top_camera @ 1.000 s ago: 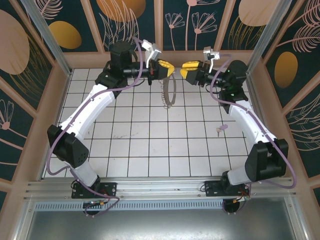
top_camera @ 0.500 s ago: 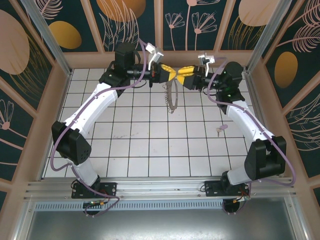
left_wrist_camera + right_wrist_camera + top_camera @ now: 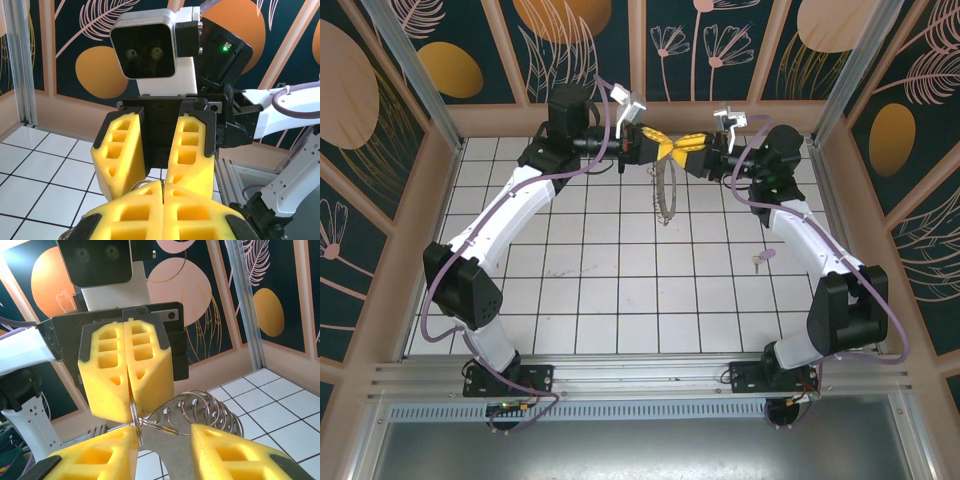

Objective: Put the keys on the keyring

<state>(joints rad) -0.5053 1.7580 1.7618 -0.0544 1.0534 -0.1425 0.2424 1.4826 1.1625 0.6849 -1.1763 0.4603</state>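
At the middle of the worktop's (image 3: 620,300) far edge, the left end effector (image 3: 663,148) is pressed together on the keyring (image 3: 666,198), which hangs beneath it. The right end effector (image 3: 686,146) faces it, fingers spread either side of the keyring. One key (image 3: 757,260) lies near the right edge.

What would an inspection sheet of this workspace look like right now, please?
Surface: white tiled table, faint scuffs near its middle.
Job's things: large thin silvery hoop keyring fringed with small wire rings, held up between the grippers; one tiny silver-grey metal key and a small purple piece touching it, lying on the tiles beside the right arm.
Clutter: nothing seen.
Grippers: left gripper shut on a wire ring of the keyring; right gripper open, jaws astride the hoop.
Cables: purple cables looped along both arms.
Surroundings: wood-framed walls with dark leaf-patterned panels; aluminium rail at the near edge.
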